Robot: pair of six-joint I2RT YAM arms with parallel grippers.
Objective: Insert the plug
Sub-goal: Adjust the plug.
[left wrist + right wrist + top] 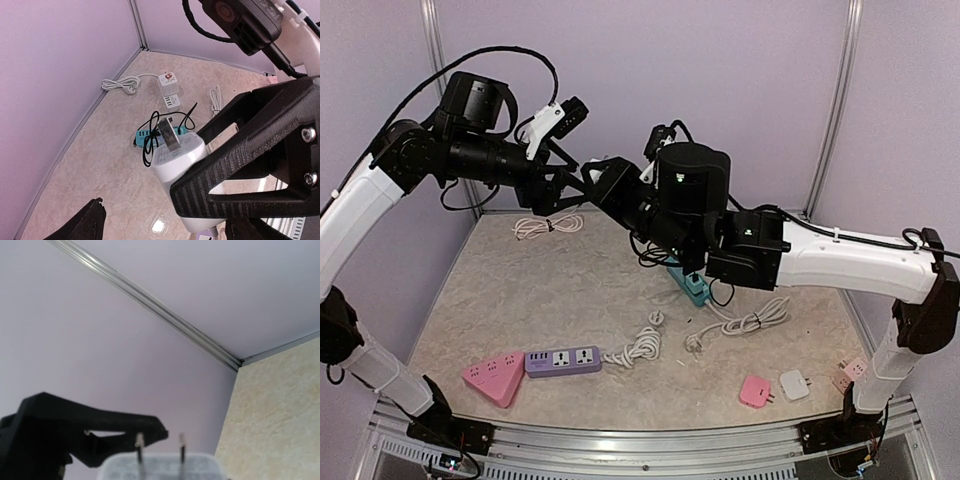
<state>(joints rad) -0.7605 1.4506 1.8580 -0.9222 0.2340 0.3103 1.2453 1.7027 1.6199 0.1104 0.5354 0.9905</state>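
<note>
A white plug adaptor (pixel 180 165) with flat metal prongs (pixel 170 135) is held in the air by my right gripper (pixel 605 188). One of its black ribbed fingers (pixel 250 150) presses the adaptor's side. The right wrist view shows the adaptor (pixel 160 467), blurred at the bottom, with two prongs pointing up. My left gripper (pixel 568 185) is open. Its fingertips (pixel 95 220) stand wide apart on either side of the adaptor without touching it. A teal power strip (pixel 692 287) lies on the table below and also shows in the left wrist view (pixel 142 136).
A purple power strip (pixel 563 361) and a pink triangular socket (pixel 495 378) lie front left. White cables (pixel 635 348) lie mid-table and at the back (pixel 548 224). A pink adaptor (pixel 755 390) and a white adaptor (pixel 794 384) lie front right. A white cube socket (pixel 169 90) is near the wall.
</note>
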